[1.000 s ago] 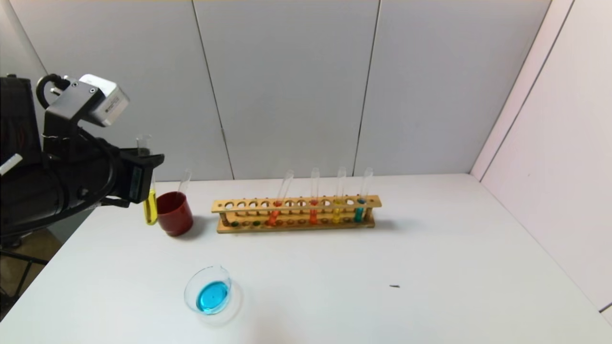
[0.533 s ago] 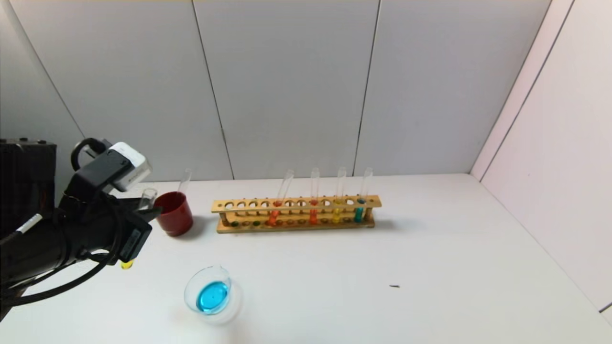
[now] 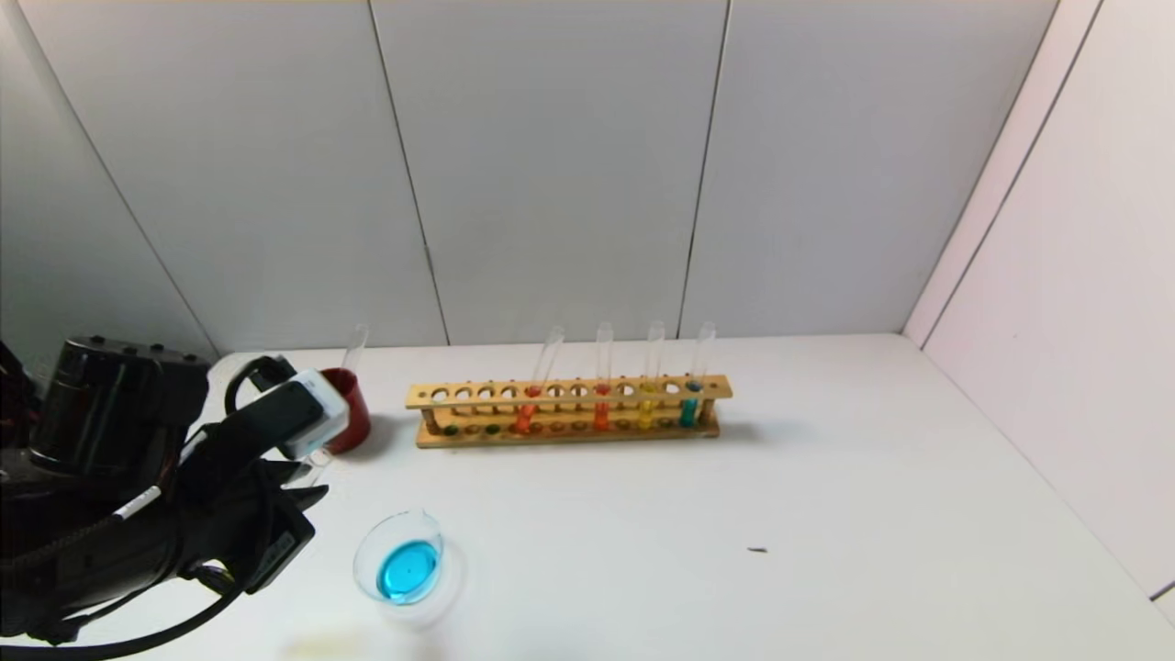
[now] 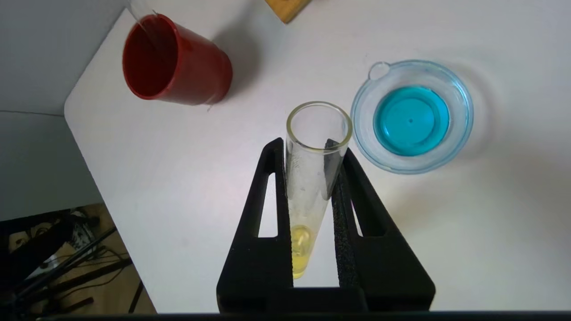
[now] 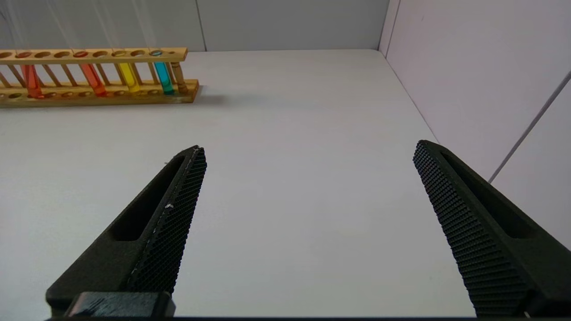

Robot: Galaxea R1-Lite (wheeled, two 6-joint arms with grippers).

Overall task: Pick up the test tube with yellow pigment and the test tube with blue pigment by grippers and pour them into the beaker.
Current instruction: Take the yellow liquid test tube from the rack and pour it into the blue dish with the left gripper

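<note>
my left gripper [image 4: 312,178] has dropped low beside the beaker [image 4: 461,133], clamped on the yellow tube [image 4: 312,178], mouth just short of the rim. blue's already in the beaker, so yellow's pour looks next. right gripper [image 5: 308,214] idles wide open, empty.

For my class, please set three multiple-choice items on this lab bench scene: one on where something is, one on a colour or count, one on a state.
1. Where is the beaker?
A. in front of the rack, toward the robot's left
B. inside the red cup
C. beside the right wall

2. What colour is the liquid in the beaker?
A. orange
B. blue
C. green

3. What is the left gripper doing?
A. open, empty
B. shut on the red cup
C. shut on the test tube with yellow pigment

Answers: 1 A, it stands nearer than the rack; 2 B, a cyan pool shows; 3 C, the gripper clamps the tube.
</note>
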